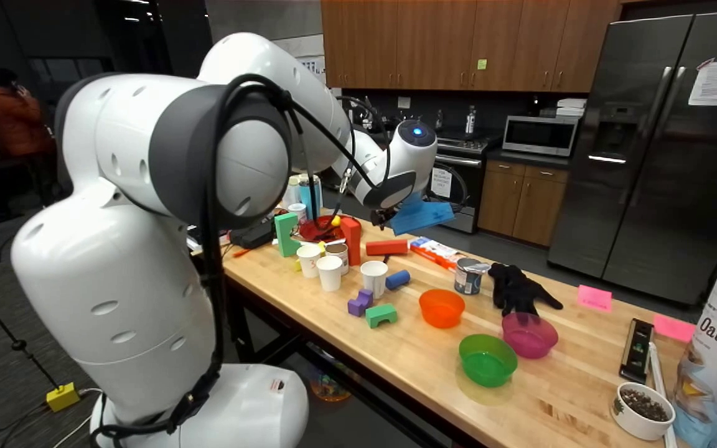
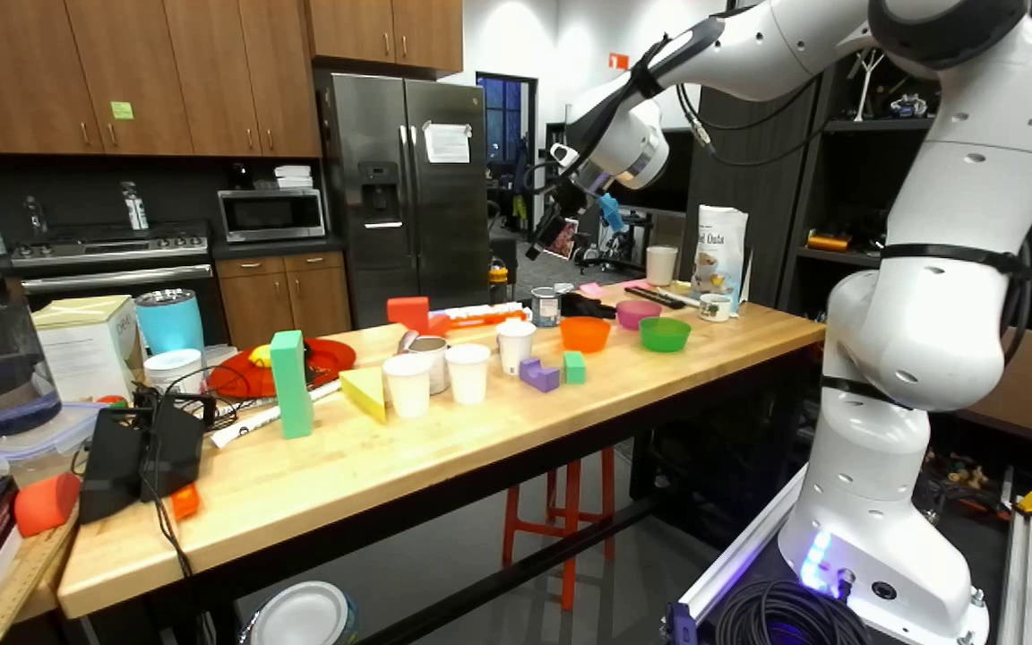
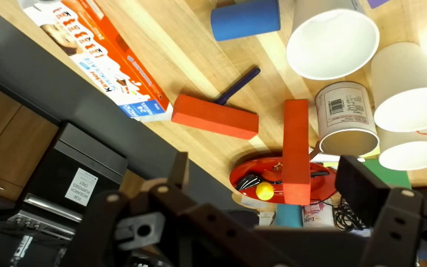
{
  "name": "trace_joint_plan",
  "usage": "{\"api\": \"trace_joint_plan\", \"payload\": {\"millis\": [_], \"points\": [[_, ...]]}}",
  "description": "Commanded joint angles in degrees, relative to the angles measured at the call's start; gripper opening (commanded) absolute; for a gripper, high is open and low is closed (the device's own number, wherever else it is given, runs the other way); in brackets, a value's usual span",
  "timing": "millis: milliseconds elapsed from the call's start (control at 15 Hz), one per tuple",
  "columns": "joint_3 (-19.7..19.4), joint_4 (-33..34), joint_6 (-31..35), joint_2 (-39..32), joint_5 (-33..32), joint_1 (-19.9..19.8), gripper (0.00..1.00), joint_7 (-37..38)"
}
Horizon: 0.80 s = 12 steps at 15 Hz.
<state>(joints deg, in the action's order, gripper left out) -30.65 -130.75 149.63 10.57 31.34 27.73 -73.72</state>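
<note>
My gripper (image 3: 271, 174) is open, with nothing between its fingers. In both exterior views the gripper (image 1: 382, 216) (image 2: 547, 231) hangs in the air above the far side of the table. In the wrist view an upright red block (image 3: 297, 148) shows between the fingers, below and apart from them. Behind it is a red plate (image 3: 321, 187) with a yellow ball (image 3: 264, 191) and a black utensil. A lying red block (image 3: 215, 116) touches a dark pen (image 3: 237, 85). A Kinder box (image 3: 117, 63), blue cylinder (image 3: 245, 20), white cups (image 3: 334, 44) and an open can (image 3: 343, 107) stand around.
Orange (image 1: 442, 308), green (image 1: 488, 361) and pink (image 1: 529, 336) bowls stand by a black glove (image 1: 517, 289) and a tin (image 1: 469, 277). An oats bag (image 1: 716, 354) stands at one end. A tall green block (image 2: 292, 385) and black speakers (image 2: 135, 457) stand at the opposite end.
</note>
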Motion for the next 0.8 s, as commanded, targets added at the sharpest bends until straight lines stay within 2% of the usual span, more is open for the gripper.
{"api": "trace_joint_plan", "payload": {"millis": [0, 133, 200, 333, 400, 467, 533, 733], "points": [[-2.0, 4.6, -3.2, -3.8, 5.6, 1.7, 1.0, -6.4], [-2.1, 6.8, -4.8, -5.9, 7.6, 1.7, 1.0, -9.4], [7.1, 8.2, -6.6, -7.6, 10.1, -7.9, 1.0, -11.7], [11.4, 10.3, -9.0, -9.5, 11.1, -12.5, 1.0, -13.2], [14.0, 11.2, -9.3, -10.4, 7.2, -15.3, 1.0, -12.6], [16.5, 8.1, -7.3, -8.0, 9.1, -17.0, 1.0, -11.5], [18.3, 8.7, -7.4, -8.7, 8.8, -18.8, 1.0, -11.3], [20.3, 8.5, -7.3, -9.0, 8.8, -20.8, 1.0, -11.3]]}}
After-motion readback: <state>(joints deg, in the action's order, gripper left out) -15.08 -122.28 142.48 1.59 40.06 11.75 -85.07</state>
